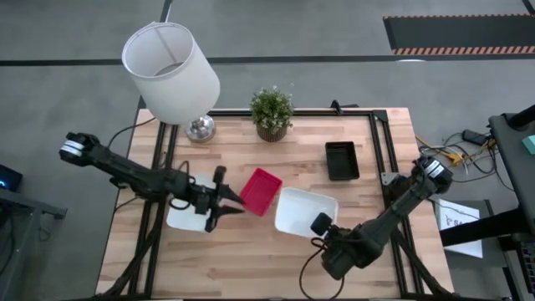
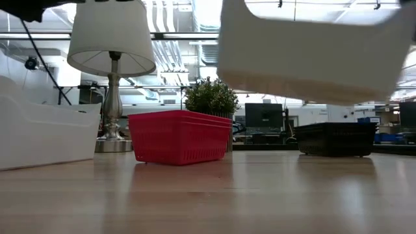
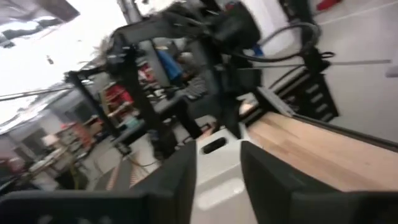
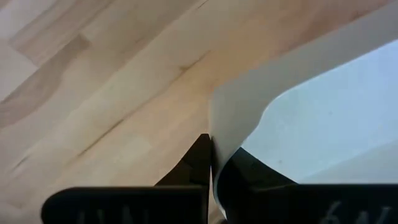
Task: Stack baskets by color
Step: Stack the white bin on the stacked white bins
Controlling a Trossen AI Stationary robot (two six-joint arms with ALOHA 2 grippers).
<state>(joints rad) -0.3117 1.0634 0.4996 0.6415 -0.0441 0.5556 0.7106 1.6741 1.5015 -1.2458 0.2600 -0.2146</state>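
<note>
My left gripper (image 1: 227, 205) sits over the left part of the desk (image 1: 376, 251), just beside the near corner of the red basket (image 1: 261, 191). Its jaws stand a little apart with nothing between them. In my left wrist view the two dark fingers (image 3: 171, 180) show a gap, and white plastic lies in that gap past them. Under my left arm a white basket (image 1: 182, 216) rests on the desk, partly hidden by the arm; in the low view it shows at the left edge (image 2: 45, 133).

The red basket lies tilted on the wood between that white basket and a second white basket (image 1: 305, 211). In the low view it stands flat on the desk (image 2: 179, 136), its sides slotted.

Behind it, at the far edge, stand a lamp with a big white shade (image 1: 171, 71) and a small potted plant (image 1: 272, 113).

My right gripper (image 1: 320, 226) holds the second white basket by its near rim. The jaws are closed on that rim: my right wrist view shows the thin white wall (image 4: 249, 124) pinched between my dark fingers (image 4: 199, 162). In the low view this basket hangs clear above the desk (image 2: 312, 52), slightly tilted.

Farther right, a black basket (image 1: 341, 160) rests on the desk near the far right corner, well apart from the others; the low view shows it flat on the wood (image 2: 335, 138).
</note>
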